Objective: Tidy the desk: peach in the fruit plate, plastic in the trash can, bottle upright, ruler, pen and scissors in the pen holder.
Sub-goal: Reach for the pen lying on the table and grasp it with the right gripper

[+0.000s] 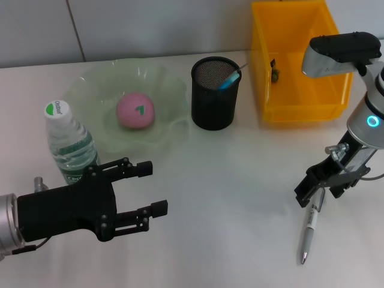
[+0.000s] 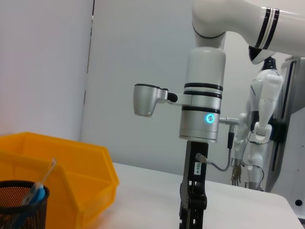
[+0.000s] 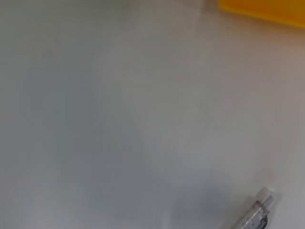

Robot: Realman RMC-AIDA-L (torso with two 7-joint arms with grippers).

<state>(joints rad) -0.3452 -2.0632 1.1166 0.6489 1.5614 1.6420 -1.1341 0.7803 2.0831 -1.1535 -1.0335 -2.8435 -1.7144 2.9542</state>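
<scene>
While the left end effector (image 1: pixel 157 189) hangs low over the near tabletop (image 1: pixel 228 198) with its two black fingers spread apart and nothing between them, the risk on that side is a sideways bump. The bottle (image 1: pixel 69 143) stands upright just behind its knuckles, so a careless retreat could tip it. Arm pose: forearm roughly level, fingers pointing across toward the right arm.

Beyond the fingertips, the peach (image 1: pixel 135 111) sits in the green fruit plate (image 1: pixel 168 90). Further along stands the black mesh pen holder (image 1: pixel 215 93), with a blue-ended item already leaning inside. Past that, the yellow trash can (image 1: pixel 300 60) holds a small dark scrap; whether it is plastic I cannot tell.

Right end effector (image 1: pixel 316 193): pointed down over the far right of the tabletop, arm near vertical above it, wrist ring lit. Its fingers are open just above one end of the pen (image 1: pixel 309 231), which lies on the tabletop.

Likely failures, by my judgement:
- If gripped near one end, the pen may swing or slip when carried.
- A hanging pen may catch the holder's rim rather than drop in.
- Holder is light mesh; a snag could topple it toward the plate.

Ruler and scissors: not identifiable.
</scene>
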